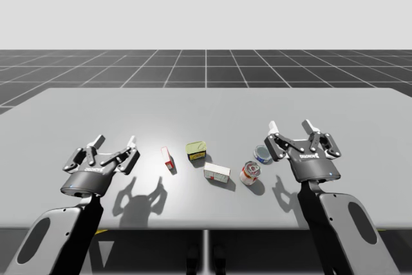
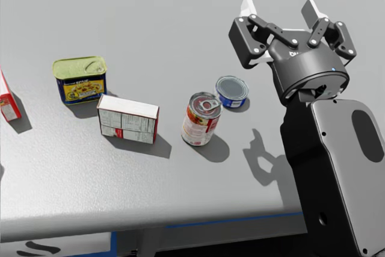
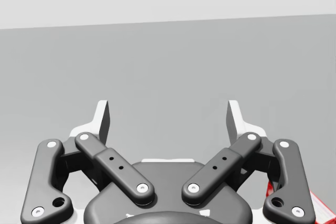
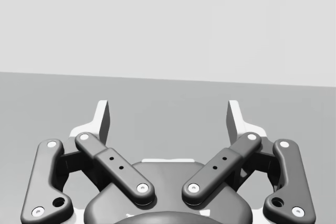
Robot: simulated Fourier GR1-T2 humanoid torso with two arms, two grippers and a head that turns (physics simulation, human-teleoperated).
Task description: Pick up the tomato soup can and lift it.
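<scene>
Tomato soup can [image 2: 201, 118] stands upright just right of the white box [image 2: 127, 118]. Far left of that box our left gripper [image 1: 116, 141] gapes. Far right, beyond the blue tin [image 2: 231, 91], our right gripper [image 2: 280, 7] gapes too; reaching in, it might clip the tin and topple the can.

Both arms reach forward from torso, forearms angled up, wrists tipped so pincers point away from body. Left arm [image 1: 58, 230] on left side; left pincer [image 1: 116, 141] spread wide, white fingertips apart, nothing between them. Right arm [image 1: 341, 223] on right side; right pincer [image 1: 291, 125] likewise gaping, gripping nothing. Pincers well apart, right one slightly further forward.
</scene>
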